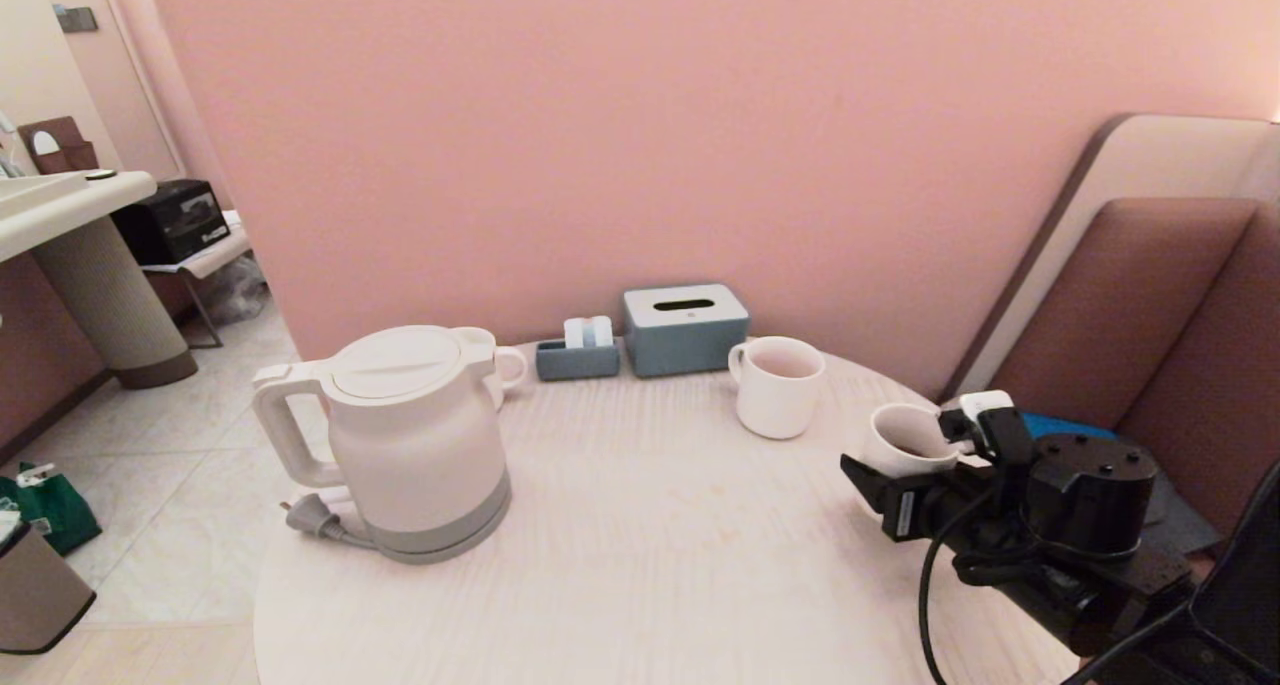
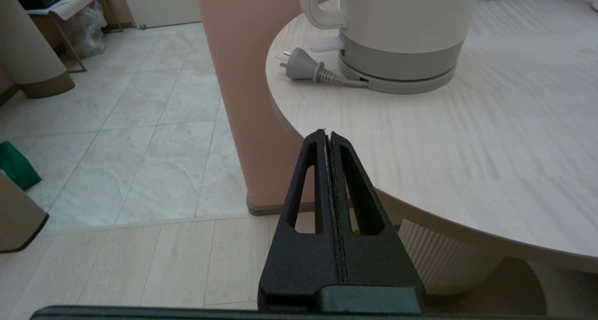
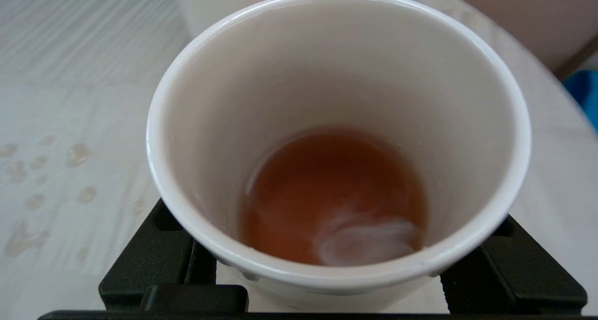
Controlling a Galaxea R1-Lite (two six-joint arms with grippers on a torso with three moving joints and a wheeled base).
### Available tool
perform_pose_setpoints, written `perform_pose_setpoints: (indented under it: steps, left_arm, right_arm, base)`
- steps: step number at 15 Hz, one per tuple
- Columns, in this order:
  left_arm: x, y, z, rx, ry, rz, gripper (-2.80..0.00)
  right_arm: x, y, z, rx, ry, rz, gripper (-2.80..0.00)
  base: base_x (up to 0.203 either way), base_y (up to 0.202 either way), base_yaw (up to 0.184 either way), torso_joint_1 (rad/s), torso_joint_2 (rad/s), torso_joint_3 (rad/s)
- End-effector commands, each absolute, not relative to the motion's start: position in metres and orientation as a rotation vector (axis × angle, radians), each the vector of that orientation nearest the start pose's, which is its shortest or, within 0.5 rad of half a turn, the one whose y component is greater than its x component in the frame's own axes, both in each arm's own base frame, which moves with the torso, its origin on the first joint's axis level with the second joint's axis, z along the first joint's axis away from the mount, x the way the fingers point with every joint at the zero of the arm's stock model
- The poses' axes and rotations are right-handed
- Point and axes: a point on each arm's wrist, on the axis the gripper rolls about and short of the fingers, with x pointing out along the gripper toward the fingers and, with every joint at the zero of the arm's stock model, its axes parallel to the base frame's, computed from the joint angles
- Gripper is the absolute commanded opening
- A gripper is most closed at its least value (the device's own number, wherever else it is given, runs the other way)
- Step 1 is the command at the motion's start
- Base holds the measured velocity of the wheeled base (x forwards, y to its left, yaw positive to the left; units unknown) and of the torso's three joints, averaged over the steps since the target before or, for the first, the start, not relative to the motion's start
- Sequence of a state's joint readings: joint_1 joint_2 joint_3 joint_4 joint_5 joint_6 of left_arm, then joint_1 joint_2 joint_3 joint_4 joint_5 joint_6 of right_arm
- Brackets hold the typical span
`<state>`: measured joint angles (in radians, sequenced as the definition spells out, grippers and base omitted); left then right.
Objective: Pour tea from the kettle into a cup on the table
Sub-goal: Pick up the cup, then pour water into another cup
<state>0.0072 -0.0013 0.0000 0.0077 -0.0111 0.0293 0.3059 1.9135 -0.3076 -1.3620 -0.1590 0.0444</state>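
Right gripper (image 1: 905,470): at cup (image 1: 908,443) holding tea (image 3: 327,194), tabletop's right edge, grip unclear | Left gripper (image 2: 327,134): closed, empty | kettle (image 1: 415,440): left edge

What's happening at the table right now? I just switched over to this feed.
The right gripper is at the small cup near the table's right edge, a finger on either side; whether it grips is unclear. The cup holds a little reddish-brown tea. The kettle stands on its base at the left, untouched. Droplets lie beside the cup. The left gripper is shut, parked off the table's edge.
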Motion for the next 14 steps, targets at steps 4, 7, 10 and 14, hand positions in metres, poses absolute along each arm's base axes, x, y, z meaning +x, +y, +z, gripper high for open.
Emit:
perform_pose_setpoints:
  steps: [4,7,10,14]
  left_arm:
    - [-0.023,0.0,0.075,0.029,0.008,-0.003,-2.8]
    - [-0.023,0.0,0.075,0.029,0.008,-0.003,-2.8]
    - [-0.023,0.0,0.075,0.029,0.008,-0.003,-2.8]
    - [-0.023,0.0,0.075,0.029,0.008,-0.003,-2.8]
  right_arm:
    - [0.285,0.051,0.131,-0.06,0.244,0.041,-2.8]
    - [0.306,0.045,0.155,-0.118,0.252,0.018,-2.8]
    - [0.33,0.047,0.171,-0.196,0.252,0.023,-2.8]
    - [0.368,0.053,0.184,-0.341,0.247,0.037,-2.8]
  base:
    - [0.0,0.0,0.0,0.0,0.0,0.0]
    - [0.0,0.0,0.0,0.0,0.0,0.0]
    - [0.0,0.0,0.0,0.0,0.0,0.0]
    - [0.0,0.0,0.0,0.0,0.0,0.0]
